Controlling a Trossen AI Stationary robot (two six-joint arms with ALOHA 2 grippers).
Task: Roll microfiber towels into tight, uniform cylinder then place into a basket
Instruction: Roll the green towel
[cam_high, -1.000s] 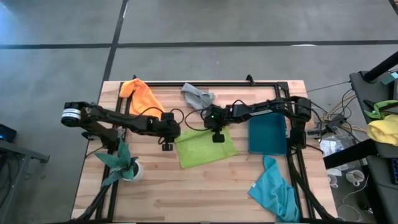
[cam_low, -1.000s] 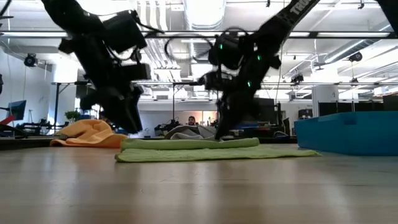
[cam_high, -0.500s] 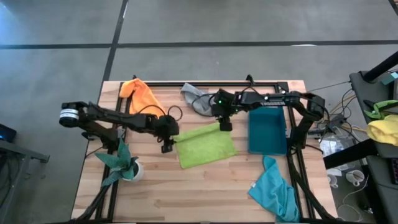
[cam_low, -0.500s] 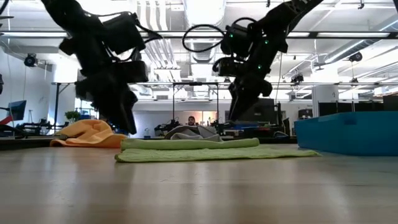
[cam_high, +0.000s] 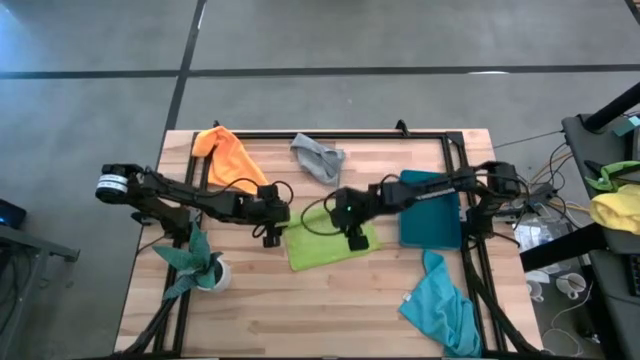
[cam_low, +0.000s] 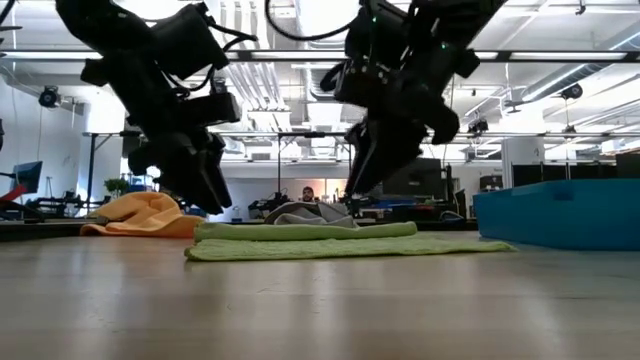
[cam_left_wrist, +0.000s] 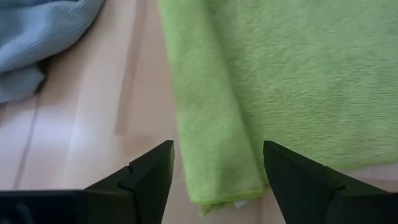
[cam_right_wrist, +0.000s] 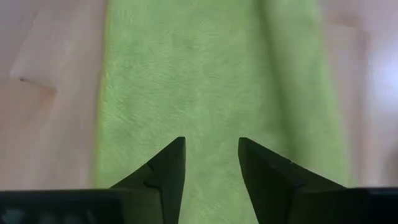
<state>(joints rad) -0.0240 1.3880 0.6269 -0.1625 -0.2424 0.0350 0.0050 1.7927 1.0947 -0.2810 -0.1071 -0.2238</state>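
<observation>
Two grippers over the green towel

The open left gripper (cam_left_wrist: 214, 171) straddles the lime green towel's (cam_high: 330, 238) folded edge; the open right gripper (cam_right_wrist: 211, 163) hovers, maybe just above its middle.

The turquoise towel (cam_high: 440, 305) runs off the high view's bottom edge. In the low view, the basket (cam_low: 560, 212) is cut by the right edge, and arms hide part of the grey towel (cam_low: 310, 213).

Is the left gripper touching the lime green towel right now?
Apart. The left wrist view shows the left gripper open above the lime green towel, its folded edge lying between the fingers with wood visible around them.
</observation>
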